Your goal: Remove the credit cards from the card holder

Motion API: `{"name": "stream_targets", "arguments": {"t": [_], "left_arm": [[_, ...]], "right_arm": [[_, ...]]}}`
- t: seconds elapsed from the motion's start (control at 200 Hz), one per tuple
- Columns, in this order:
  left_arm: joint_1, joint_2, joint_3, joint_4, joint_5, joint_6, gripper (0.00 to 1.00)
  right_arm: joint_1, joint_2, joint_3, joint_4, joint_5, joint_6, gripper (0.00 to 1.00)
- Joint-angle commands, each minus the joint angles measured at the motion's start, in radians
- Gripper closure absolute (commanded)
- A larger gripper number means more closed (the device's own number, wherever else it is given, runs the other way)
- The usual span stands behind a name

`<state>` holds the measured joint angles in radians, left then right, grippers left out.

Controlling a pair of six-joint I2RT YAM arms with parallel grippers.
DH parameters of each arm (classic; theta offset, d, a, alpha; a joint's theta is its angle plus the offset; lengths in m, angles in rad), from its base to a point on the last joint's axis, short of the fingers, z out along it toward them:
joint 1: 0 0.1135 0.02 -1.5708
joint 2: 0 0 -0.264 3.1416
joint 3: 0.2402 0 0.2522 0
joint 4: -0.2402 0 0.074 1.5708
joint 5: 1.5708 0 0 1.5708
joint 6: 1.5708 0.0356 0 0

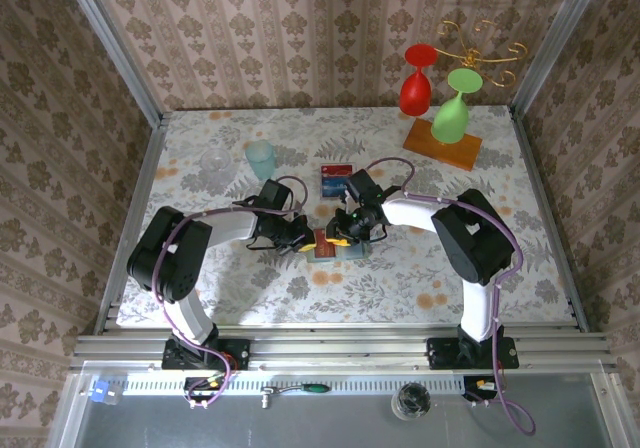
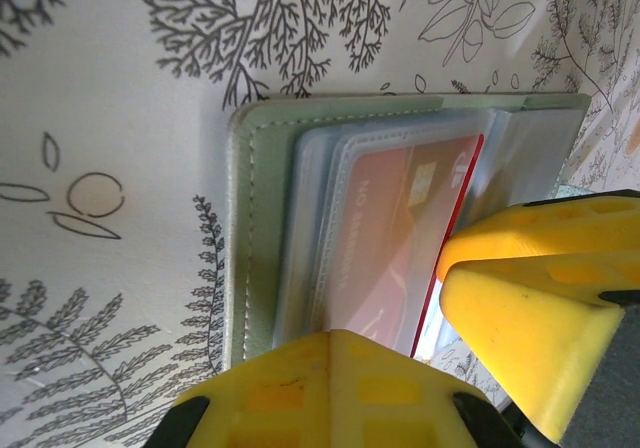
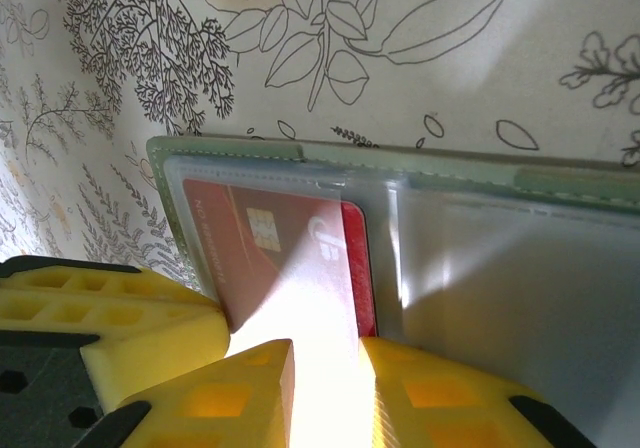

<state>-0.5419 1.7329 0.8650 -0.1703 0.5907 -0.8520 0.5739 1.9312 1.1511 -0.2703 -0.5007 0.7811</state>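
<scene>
Floral-patterned table [image 1: 225,261] carried two arms that met at its centre. Between them a grey-green card holder [image 3: 450,168] lay open and flat, with a red credit card [image 3: 270,248] tucked in its clear sleeve. The left gripper [image 2: 330,378] pressed on the holder from 9 o'clock, its jaws seemingly closed. The right gripper [image 3: 325,378] stood at 3 o'clock, jaws slightly apart over the card's edge and gripping nothing. A loose card [image 1: 335,180] lay at 12 o'clock. The sleeved card was probably light, stiff and slick, best pinched by its exposed edge.

Card holder [image 2: 255,228] on table [image 1: 250,278], one card [image 3: 270,248] in its sleeve, another card [image 1: 335,180] behind it
</scene>
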Motion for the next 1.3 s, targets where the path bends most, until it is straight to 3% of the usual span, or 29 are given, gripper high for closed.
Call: {"name": "stream_targets", "arguments": {"t": [0.0, 0.655, 1.295], "left_arm": [[0.007, 0.03, -0.018, -0.01, -0.013, 0.02, 1.0], [0.016, 0.031, -0.026, -0.005, -0.006, 0.021, 1.0], [0.024, -0.024, 0.009, -0.008, 0.005, 0.009, 0.99]], "right_arm": [[0.011, 0.027, 0.016, -0.026, 0.016, -0.027, 0.76], [0.043, 0.013, 0.057, -0.178, 0.205, -0.15, 0.74], [0.052, -0.045, 0.068, -0.187, 0.212, -0.157, 0.74]]}}
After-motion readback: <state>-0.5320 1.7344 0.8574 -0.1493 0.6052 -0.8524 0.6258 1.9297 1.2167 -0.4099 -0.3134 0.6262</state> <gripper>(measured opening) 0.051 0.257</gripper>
